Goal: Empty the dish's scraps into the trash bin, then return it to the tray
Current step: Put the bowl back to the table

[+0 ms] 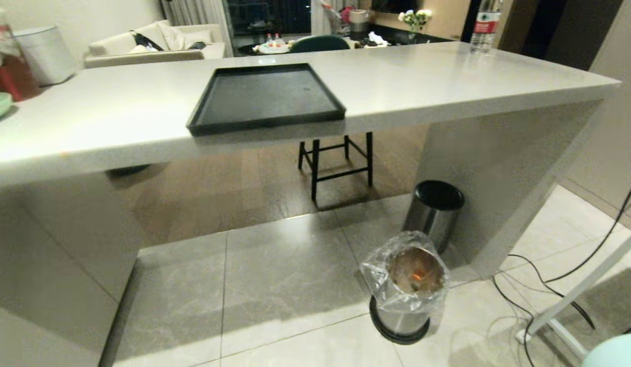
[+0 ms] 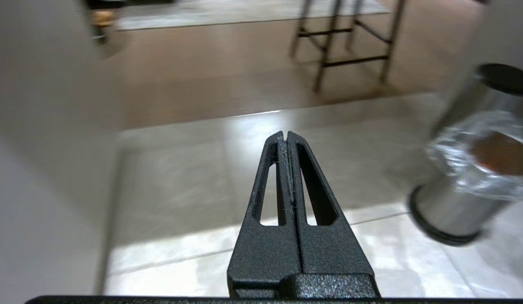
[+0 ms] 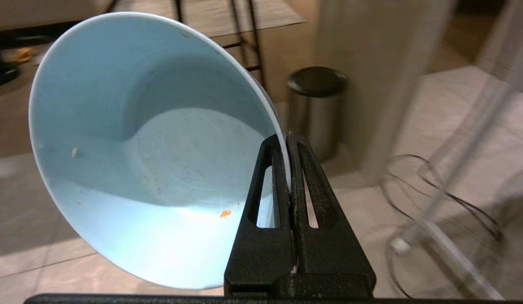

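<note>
Now right gripper (image 3: pixel 289 139) fingers clamped on pale-blue bowl (image 3: pixel 151 147) rim, bowl tipped, nearly bare, scraps (image 1: pixel 417 276) already inside lined trash bin (image 1: pixel 404 293) on floor. Left gripper (image 2: pixel 286 137) pressed shut, holding nothing. Black tray (image 1: pixel 267 97) waits on counter (image 1: pixel 422 81).

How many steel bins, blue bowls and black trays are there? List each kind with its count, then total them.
Steel bins: 2, the lined trash bin and the black-lidded bin
Blue bowls: 1, the dish
Black trays: 1, the tray
Total: 4
</note>
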Tool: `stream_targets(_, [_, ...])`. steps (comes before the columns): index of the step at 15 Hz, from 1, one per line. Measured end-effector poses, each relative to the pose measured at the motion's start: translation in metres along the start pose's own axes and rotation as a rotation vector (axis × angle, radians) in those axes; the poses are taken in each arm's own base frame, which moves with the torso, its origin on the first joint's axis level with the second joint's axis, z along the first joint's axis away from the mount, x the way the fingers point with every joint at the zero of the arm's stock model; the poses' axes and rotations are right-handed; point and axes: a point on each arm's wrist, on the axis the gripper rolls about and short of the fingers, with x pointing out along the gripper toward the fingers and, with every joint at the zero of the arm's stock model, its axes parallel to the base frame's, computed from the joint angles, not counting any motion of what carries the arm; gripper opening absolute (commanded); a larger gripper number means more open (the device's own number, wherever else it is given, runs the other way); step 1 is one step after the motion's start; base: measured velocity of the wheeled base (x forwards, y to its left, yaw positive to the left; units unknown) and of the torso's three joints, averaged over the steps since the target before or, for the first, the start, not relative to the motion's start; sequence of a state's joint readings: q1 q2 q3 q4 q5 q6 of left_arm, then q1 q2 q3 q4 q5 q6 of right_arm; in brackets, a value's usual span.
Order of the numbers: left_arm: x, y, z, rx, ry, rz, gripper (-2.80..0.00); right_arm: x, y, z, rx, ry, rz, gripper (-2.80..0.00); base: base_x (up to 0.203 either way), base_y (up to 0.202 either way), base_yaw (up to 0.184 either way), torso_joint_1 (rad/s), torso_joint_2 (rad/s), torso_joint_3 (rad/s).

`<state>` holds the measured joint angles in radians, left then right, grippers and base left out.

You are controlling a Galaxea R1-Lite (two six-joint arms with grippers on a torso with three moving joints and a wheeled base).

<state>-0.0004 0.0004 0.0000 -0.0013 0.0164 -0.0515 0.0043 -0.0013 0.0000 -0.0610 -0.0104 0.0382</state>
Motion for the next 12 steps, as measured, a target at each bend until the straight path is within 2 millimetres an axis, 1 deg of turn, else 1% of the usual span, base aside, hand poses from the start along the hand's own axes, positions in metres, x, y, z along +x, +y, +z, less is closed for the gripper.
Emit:
stream_targets(3, [0.0,0.0,0.0,0.0,0.0,0.0,-2.8,0.0,0.0,-0.0001,0.0,0.001,-0.001,-2.8,0.001,-0.011,0.168,0.0,0.0,0.001])
stream_targets(5, [0.0,0.0,0.0,0.0,0.0,0.0,-2.8,0.0,0.0,-0.0001,0.0,0.001,0.0,-2.8,0.002,-0.005,0.097,0.002,0.0,0.001])
stream_targets(12, [0.0,0.0,0.0,0.0,0.0,0.0,-2.8,0.0,0.0,0.0,0.0,0.0,-0.001,-2.8,0.0,0.0,0.0,0.0,0.0,0.0])
